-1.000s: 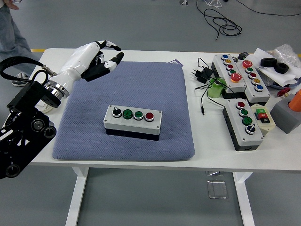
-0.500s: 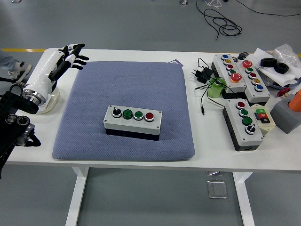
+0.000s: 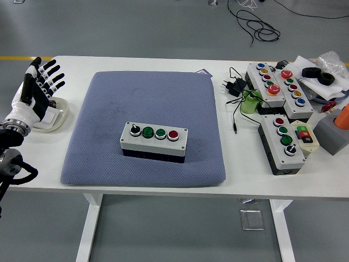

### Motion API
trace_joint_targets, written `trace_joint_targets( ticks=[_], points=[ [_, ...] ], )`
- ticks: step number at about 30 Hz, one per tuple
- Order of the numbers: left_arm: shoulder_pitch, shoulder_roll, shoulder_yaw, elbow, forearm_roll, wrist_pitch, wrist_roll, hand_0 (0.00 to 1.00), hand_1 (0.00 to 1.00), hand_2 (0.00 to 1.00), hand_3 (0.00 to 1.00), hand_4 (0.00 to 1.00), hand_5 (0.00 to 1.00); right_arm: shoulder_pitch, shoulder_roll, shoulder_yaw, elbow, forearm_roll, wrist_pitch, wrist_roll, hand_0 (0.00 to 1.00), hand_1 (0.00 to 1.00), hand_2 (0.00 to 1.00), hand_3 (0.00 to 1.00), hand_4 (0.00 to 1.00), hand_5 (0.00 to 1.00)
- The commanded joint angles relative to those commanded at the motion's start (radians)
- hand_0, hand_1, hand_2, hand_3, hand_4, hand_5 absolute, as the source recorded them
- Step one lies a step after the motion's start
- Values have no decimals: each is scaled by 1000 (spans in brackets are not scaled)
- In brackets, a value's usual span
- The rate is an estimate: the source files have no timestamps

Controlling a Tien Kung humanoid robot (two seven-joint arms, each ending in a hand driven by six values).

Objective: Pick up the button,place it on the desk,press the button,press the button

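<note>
A grey button box (image 3: 154,141) with a black switch, two green buttons and a red button lies in the middle of the blue-grey pad (image 3: 109,120). My left hand (image 3: 38,87), white with black fingertips, is at the far left edge of the table, well away from the box. Its fingers (image 3: 48,73) are spread straight and hold nothing. The right arm is out of view.
A white dish (image 3: 54,117) sits under my left hand. At the right stand three more button boxes (image 3: 283,143) (image 3: 265,83) (image 3: 294,90), a black plug with cable (image 3: 233,87), a green object (image 3: 249,103), black tape rolls (image 3: 319,75) and a grey block (image 3: 332,134).
My left hand has drawn back from the pad's far left corner to the table's left edge and turned palm-forward, fingers straightened. The person's legs at top left are gone.
</note>
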Motion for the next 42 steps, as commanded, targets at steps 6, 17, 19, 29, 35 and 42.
trace_joint_targets(
  ticks=[6,17,19,29,35,42],
  points=[
    [18,9,-14,-23,15,-17,-1,877,901,924,887,684,998,1,1,15,0,-23,3,-3,632,549,623,569,312,248],
    [42,31,-49,-63,55,-26,-2,873,902,918,912,688,998,9,1,14,0,-21,2,0,632,552,625,568,312,250],
    [47,33,-55,-72,67,-28,-1,870,900,917,907,696,998,10,0,12,0,-21,3,0,632,552,626,568,312,250],
    [68,46,-68,-88,75,-28,-4,869,900,913,896,699,998,3,-1,6,0,-22,5,-1,632,552,626,568,312,250],
    [70,46,-64,-87,77,-31,-3,868,898,911,889,702,998,-5,0,7,0,-34,10,-3,632,552,626,569,311,249],
    [70,51,-61,-85,75,-30,-1,867,898,910,889,702,998,-11,3,0,0,-28,11,-2,632,553,626,569,311,249]
  ],
)
